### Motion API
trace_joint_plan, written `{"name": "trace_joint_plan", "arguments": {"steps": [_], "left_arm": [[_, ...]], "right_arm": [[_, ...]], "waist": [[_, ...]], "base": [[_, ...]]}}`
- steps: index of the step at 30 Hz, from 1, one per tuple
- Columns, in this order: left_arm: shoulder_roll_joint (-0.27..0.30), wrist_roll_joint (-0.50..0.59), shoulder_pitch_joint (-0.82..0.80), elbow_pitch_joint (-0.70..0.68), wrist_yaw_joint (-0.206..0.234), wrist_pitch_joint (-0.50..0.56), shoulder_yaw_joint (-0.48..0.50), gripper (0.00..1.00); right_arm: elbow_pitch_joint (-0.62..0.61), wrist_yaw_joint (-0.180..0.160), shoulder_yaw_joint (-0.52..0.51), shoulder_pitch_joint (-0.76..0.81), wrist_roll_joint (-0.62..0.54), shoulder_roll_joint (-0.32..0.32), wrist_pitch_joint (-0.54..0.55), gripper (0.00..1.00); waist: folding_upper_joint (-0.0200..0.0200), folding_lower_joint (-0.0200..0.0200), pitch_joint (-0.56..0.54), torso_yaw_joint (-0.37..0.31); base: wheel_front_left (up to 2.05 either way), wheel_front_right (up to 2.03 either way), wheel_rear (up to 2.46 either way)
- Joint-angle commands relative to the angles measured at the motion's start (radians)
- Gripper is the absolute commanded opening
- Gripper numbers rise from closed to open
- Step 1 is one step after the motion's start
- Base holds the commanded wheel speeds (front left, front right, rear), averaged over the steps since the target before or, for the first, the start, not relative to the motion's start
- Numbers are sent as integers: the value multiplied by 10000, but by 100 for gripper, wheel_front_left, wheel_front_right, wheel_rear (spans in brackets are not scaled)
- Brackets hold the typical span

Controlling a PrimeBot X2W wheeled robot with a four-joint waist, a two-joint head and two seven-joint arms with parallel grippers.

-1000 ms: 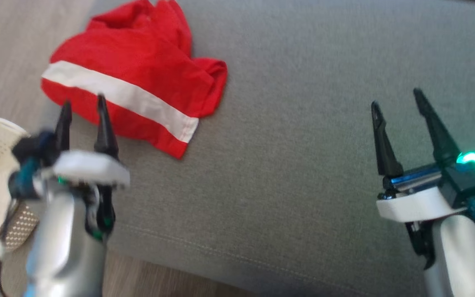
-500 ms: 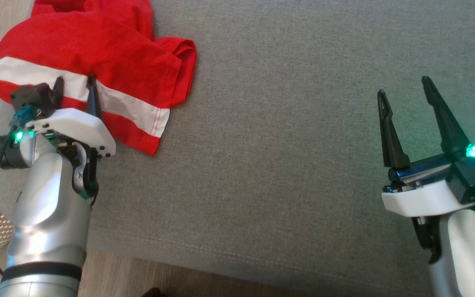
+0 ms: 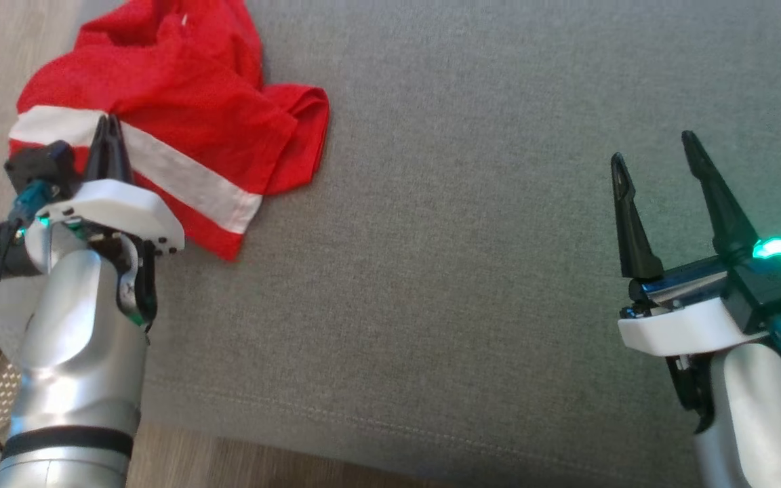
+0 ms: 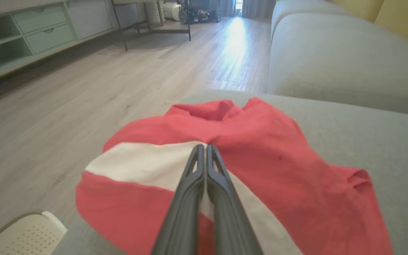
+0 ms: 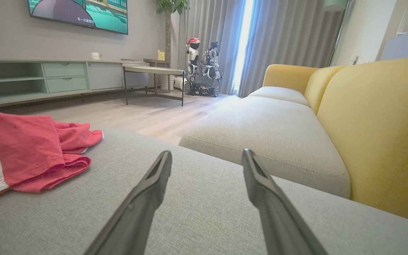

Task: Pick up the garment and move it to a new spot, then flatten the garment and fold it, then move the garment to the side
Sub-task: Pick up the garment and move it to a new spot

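Note:
The garment (image 3: pixel 187 115) is a crumpled red shirt with a white stripe, lying at the far left corner of the grey sofa cushion (image 3: pixel 472 257). My left gripper (image 3: pixel 109 122) rests on it with both fingers pressed together at the stripe's upper edge, and the red cloth puckers toward the tips. In the left wrist view the shut left gripper (image 4: pixel 204 147) meets the garment (image 4: pixel 267 166) where white joins red. My right gripper (image 3: pixel 655 152) hovers open over bare cushion far to the right. From the right wrist view, the right gripper (image 5: pixel 207 156) sits well right of the garment (image 5: pixel 27 152).
A white perforated basket (image 4: pixel 23 237) stands on the wooden floor (image 4: pixel 83 99) beside the cushion's left corner. The cushion's front edge (image 3: pixel 377 440) runs along the bottom of the head view. A yellow backrest (image 5: pixel 377 124) rises on the right; another seat cushion (image 5: pixel 260 131) lies beyond.
My left gripper has reached forward onto the garment's white stripe and shut its fingers there. The head camera has shifted. The right gripper stays open in place.

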Motion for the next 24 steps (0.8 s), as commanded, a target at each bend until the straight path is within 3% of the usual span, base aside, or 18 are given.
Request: {"name": "trace_joint_plan", "arguments": {"steps": [1, 8, 14, 24], "left_arm": [[546, -42, -147, -606, 87, -159, 388, 0], [654, 184, 710, -3481, 194, -204, 910, 0], [516, 446, 1440, -6007, 22, -206, 1242, 0], [204, 554, 1718, -7991, -519, -207, 1110, 0]], "right_arm": [[-215, -7, 256, -73, 104, 115, -128, 100], [270, -7, 277, 87, 232, 341, -381, 100], [628, -7, 315, 250, 364, 482, -556, 100], [878, -7, 361, 235, 701, 541, -734, 100]], "waist": [[0, 0, -355, -68], [0, 0, -1227, -258], [0, 0, -1965, -499], [0, 0, -2478, -1106]], "base": [[0, 0, 0], [0, 0, 0], [0, 0, 0], [0, 0, 0]]}}
